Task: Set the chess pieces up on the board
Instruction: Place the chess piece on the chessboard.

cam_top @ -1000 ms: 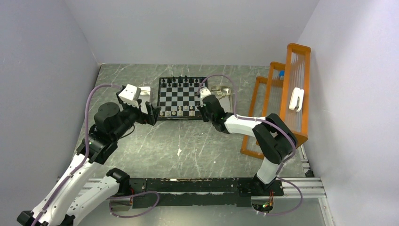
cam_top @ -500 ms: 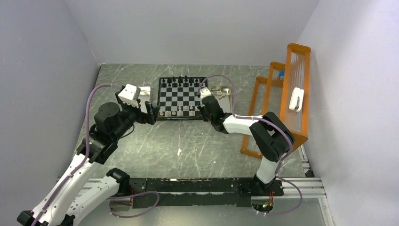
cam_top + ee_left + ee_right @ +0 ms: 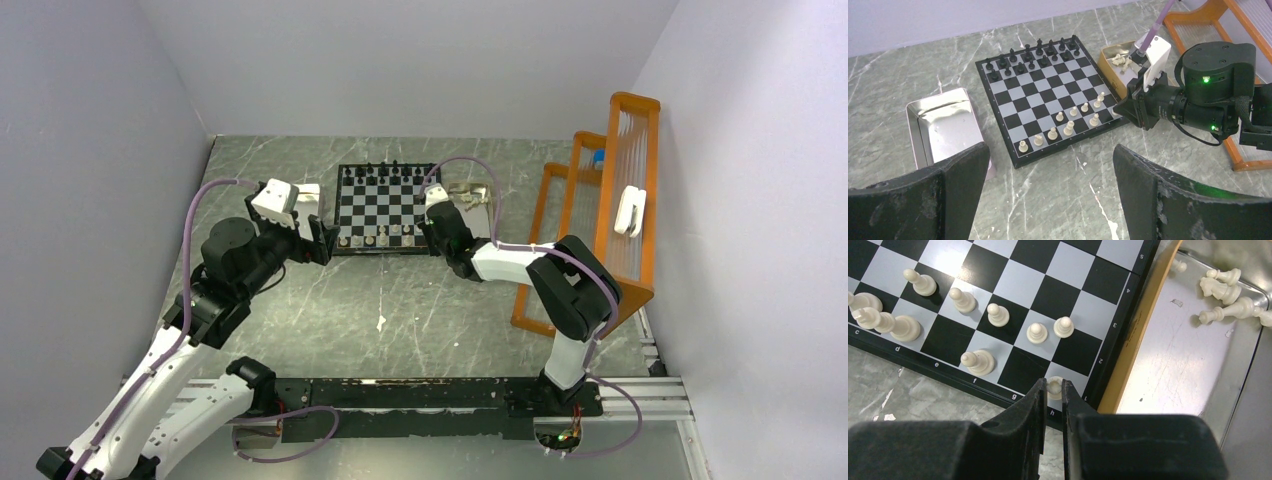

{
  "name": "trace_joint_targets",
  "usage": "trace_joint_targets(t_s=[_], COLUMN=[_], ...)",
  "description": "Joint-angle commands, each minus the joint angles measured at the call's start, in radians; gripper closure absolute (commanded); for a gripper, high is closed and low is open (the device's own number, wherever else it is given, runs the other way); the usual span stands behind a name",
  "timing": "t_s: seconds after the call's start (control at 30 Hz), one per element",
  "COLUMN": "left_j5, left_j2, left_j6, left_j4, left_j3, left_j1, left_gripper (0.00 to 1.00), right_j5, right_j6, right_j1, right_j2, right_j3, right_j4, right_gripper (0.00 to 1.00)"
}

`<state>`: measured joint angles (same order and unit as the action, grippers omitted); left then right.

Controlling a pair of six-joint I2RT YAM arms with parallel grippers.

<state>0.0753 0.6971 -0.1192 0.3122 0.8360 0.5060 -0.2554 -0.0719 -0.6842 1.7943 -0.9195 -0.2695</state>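
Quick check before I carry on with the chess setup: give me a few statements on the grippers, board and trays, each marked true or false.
1. The right gripper is shut on a cream piece at the near right corner square of the board. True.
2. The left gripper holds a black chessman. False: its jaws stand wide open with nothing between them.
3. The black pieces stand in the rows along the board's far edge. True.
4. Every cream chessman is on the board. False: loose cream pieces lie in the tray just right of the board.
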Motion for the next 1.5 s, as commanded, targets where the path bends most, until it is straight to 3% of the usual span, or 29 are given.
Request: trace_joint_targets(t_s=[0.0,0.9,1.2,1.47], left_j5=[0.012,0.008,0.007,0.002], left_j2=[-0.012,-0.007,-0.002,-0.005], left_j6=[0.010,0.012,0.013,0.013], left_j4=[0.001,-0.002,-0.001,-0.002], left_j3=[-0.008,-0.009,-0.009,-0.009], left_j1=[0.003,0.003,0.003,0.003], left_gripper=[0.03,0.03,0.03,0.03], right_j5=[-0.024,-0.040,-0.003,0.001], right_j6=[-0.022,-0.045,-0.051,-0.037], right_j1=[-0.005,-0.006,-0.005,0.000], right_j2=[0.004,-0.012,-0.047,-0.073], right_j3=[0.002,-0.030,-0.088,-0.163], right_j4=[0.048,0.106,0.154,0.187], right_gripper=[0.83,0.79,0.70,0.68])
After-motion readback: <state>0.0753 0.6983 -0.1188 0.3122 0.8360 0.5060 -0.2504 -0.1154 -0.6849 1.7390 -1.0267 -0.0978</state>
